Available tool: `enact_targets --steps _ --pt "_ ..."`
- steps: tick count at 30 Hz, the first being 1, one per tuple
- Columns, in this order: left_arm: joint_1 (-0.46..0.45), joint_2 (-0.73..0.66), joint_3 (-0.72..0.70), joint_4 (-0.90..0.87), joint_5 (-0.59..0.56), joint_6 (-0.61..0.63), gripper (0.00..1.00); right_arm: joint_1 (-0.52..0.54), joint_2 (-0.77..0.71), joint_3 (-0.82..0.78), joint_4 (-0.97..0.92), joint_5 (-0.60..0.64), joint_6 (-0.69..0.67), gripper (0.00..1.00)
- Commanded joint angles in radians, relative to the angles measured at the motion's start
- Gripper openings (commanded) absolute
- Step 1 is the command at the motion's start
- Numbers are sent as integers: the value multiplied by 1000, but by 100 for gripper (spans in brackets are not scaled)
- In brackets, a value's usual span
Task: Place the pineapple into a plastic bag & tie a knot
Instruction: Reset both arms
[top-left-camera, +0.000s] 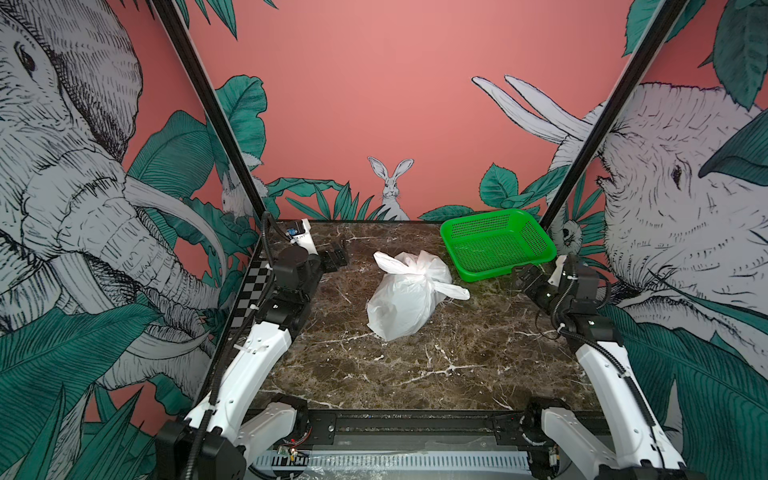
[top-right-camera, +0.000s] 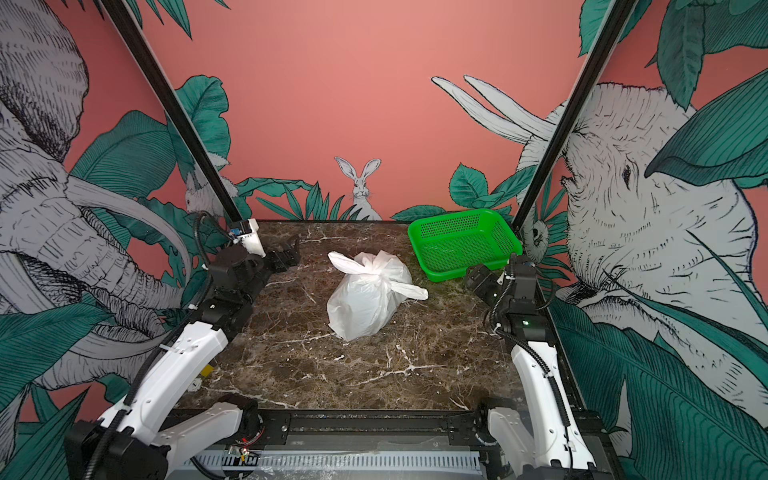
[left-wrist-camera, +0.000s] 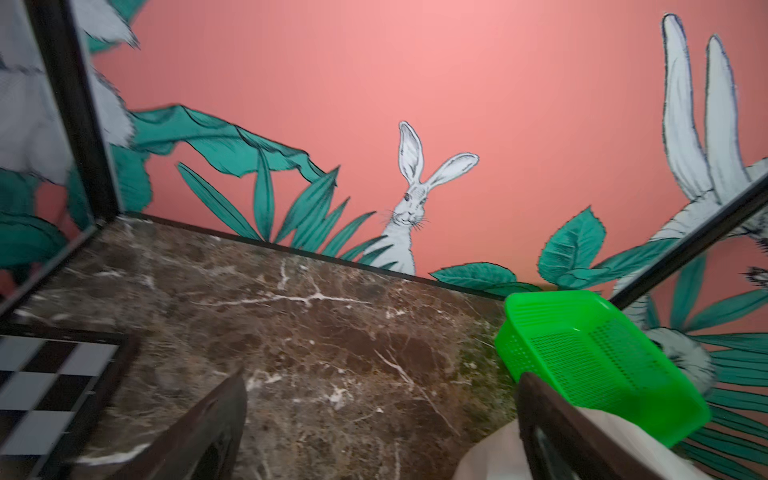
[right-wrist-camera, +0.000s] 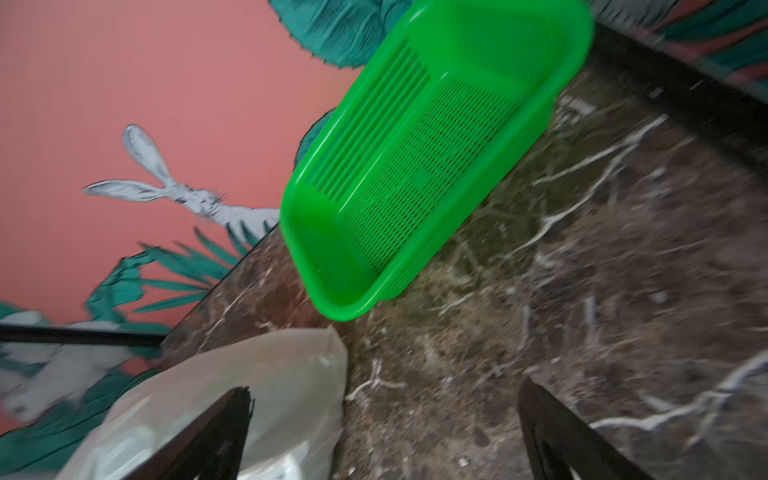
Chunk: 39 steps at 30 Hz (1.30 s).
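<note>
The white plastic bag (top-left-camera: 401, 303) (top-right-camera: 361, 301) sits bulging on the middle of the marble table, in both top views. Its handles are bunched into a knot (top-left-camera: 419, 270) (top-right-camera: 380, 268) with two loose ends sticking out like ears. The pineapple is hidden. My left gripper (top-left-camera: 336, 255) (left-wrist-camera: 382, 378) stands open, left of the bag and apart from it, with only bare marble between its fingers. My right gripper (top-left-camera: 525, 276) (right-wrist-camera: 384, 388) is open to the right of the bag, holding nothing. A corner of the bag (right-wrist-camera: 257, 374) shows beside one finger in the right wrist view.
A green mesh basket (top-left-camera: 496, 243) (top-right-camera: 463, 241) (right-wrist-camera: 415, 166) stands empty at the back right corner, close to my right gripper. A checkerboard strip (top-left-camera: 253, 282) runs along the table's left edge. Printed walls close in the back and both sides.
</note>
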Motion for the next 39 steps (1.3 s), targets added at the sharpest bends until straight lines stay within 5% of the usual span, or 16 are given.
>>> enact_targets --steps 1,5,9,18,21,24,26,28,39 --pt "0 -88 -120 -13 -178 198 100 -2 -16 -121 136 394 -287 99" --pt "1 -193 -303 65 -234 344 99 -2 40 -274 337 455 -463 99" --pt "1 -197 -475 248 -290 419 99 -2 140 -407 666 353 -515 99" --pt "27 394 -535 840 -283 560 100 15 498 -473 1173 166 -584 99" --pt "106 478 -523 887 -147 532 100 50 655 -495 1377 116 -648 99" --pt "185 611 -531 1053 -15 493 99 74 633 -450 1252 97 -687 99" --pt "217 551 -457 807 14 448 99 67 654 -418 1239 115 -667 99" --pt "248 589 -448 858 51 430 99 63 642 -413 1196 111 -665 99" --pt "248 566 -431 780 51 425 99 68 642 -408 1184 117 -667 99"
